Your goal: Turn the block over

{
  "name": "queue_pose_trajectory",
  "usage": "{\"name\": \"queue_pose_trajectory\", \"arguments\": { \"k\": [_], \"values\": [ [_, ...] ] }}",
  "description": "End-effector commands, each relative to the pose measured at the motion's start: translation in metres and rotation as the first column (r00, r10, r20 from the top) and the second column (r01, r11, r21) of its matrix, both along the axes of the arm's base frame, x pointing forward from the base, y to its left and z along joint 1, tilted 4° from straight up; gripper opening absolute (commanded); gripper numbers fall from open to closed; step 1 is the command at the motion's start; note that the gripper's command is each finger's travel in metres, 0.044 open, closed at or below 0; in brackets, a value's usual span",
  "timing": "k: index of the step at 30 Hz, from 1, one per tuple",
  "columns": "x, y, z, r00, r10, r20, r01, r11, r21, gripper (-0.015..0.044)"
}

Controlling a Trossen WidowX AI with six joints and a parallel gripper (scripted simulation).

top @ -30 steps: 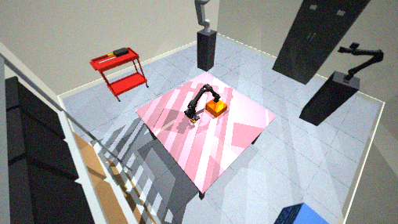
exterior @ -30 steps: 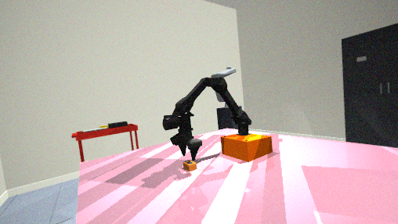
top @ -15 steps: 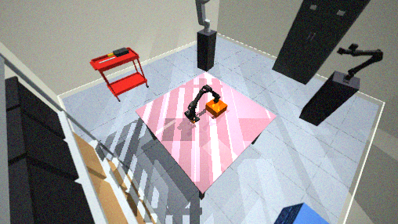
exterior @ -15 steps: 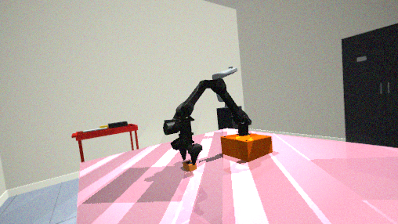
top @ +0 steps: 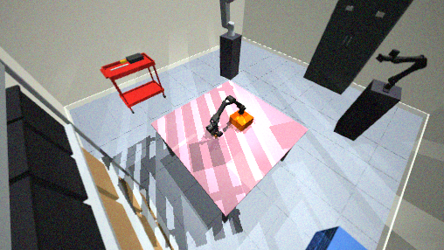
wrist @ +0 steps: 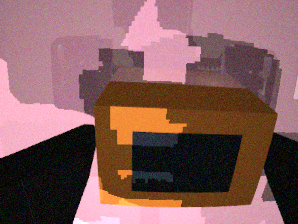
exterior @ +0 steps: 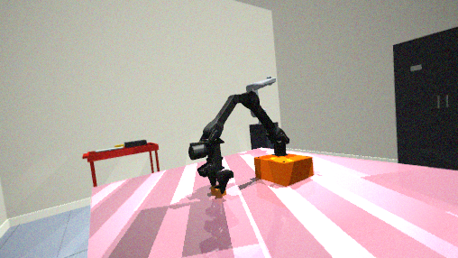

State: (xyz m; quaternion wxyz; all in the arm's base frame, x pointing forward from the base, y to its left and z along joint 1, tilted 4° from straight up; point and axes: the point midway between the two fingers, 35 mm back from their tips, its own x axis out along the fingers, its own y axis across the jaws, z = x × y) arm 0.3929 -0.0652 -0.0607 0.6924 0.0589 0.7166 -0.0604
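Observation:
The block (wrist: 182,145) (exterior: 217,191) is a small orange box with a dark rectangular mark on the face turned up toward the wrist camera. It rests on the pink striped table (exterior: 343,216) (top: 245,166). My gripper (exterior: 219,184) (top: 216,133) is down at the table and points straight down over the block. In the wrist view its two dark fingers stand close on the block's left and right sides. The fingers are partly open and I cannot see them pressing on the block. The top and exterior views show only a sliver of the block under the fingertips.
The arm stands on an orange base (exterior: 284,169) (top: 241,119) on the table, a short way right of the block. A red cart (top: 131,79) (exterior: 121,153), dark cabinets (top: 354,39) and two other arms on pedestals (top: 230,52) stand on the floor around the table.

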Motion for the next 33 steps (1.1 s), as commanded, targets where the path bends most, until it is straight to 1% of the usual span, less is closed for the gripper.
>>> {"name": "queue_pose_trajectory", "arguments": {
  "k": [1, 21, 23, 26, 27, 33],
  "values": [
    [0.000, 0.001, -0.001, 1.000, 0.004, 0.001, -0.004, 1.000, 0.006, 0.0276],
    [0.000, 0.001, -0.001, 1.000, 0.004, 0.001, -0.004, 1.000, 0.006, 0.0142],
    [0.000, 0.001, 0.004, 1.000, 0.004, 0.001, -0.004, 1.000, 0.006, 0.0090],
    [0.001, 0.001, 0.024, 1.000, 0.004, 0.001, -0.004, 1.000, 0.006, 0.0011],
    [0.001, 0.001, 0.028, 1.000, 0.004, 0.001, -0.004, 1.000, 0.006, 0.0000],
    [0.002, 0.000, 0.028, 1.000, 0.004, 0.022, -0.004, 1.000, 0.003, 0.0000]
  ]
}}
